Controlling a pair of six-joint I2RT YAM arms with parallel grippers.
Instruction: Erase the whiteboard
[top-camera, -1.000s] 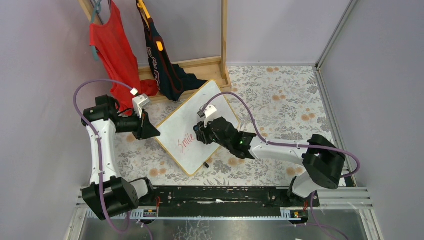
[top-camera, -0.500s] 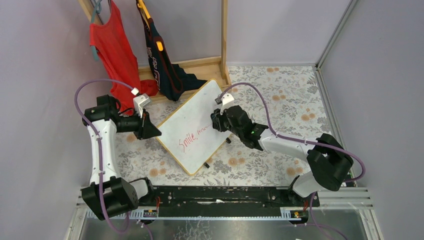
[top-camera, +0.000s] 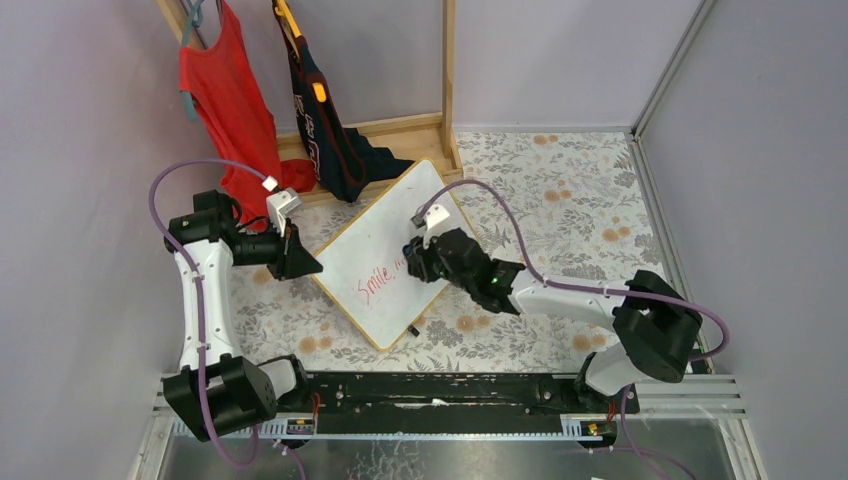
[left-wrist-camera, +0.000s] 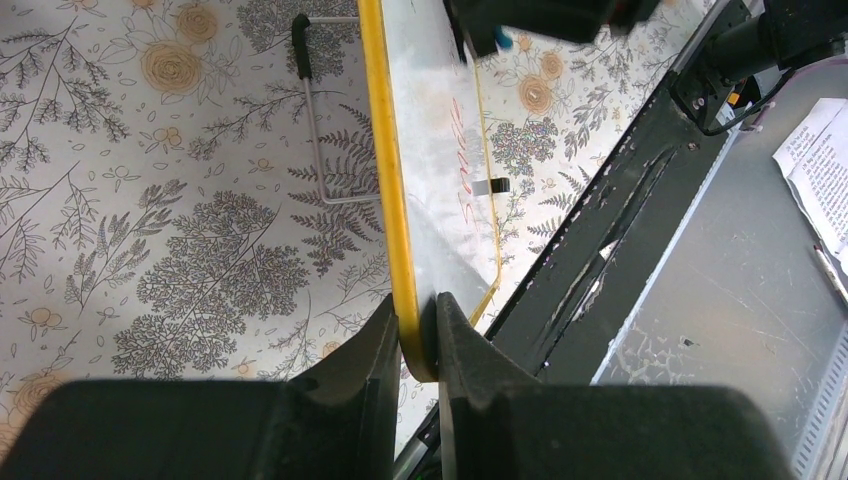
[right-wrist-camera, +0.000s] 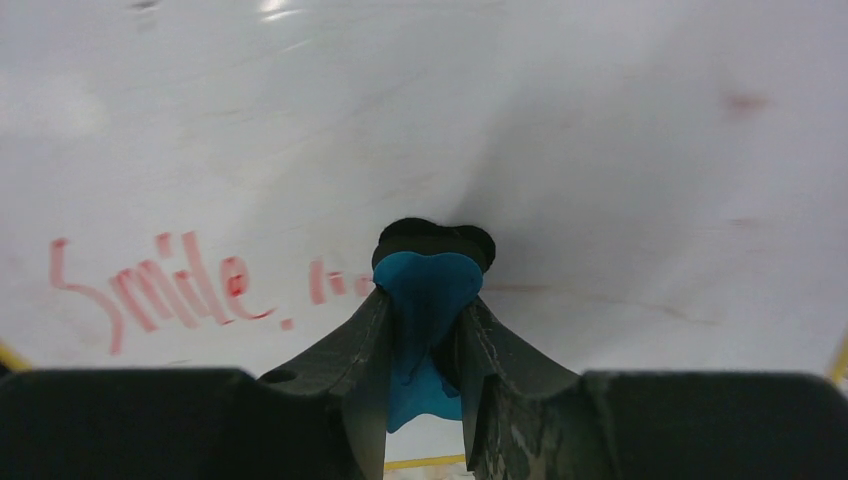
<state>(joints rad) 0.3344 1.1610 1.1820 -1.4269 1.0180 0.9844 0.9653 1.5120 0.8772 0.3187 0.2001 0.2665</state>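
The right pincer (top-camera: 411, 264), gripping its eraser (right-wrist-camera: 426, 282), slides back across the whiteboard (top-camera: 372, 232) toward the worktop's left edge, nearing the writing (right-wrist-camera: 160, 288).

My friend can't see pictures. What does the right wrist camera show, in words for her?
The right gripper squeezes a blue eraser, whose black tip seems to touch the whiteboard. To its left, red writing reading "Smile" is not yet wiped, with a few small red marks beside it.
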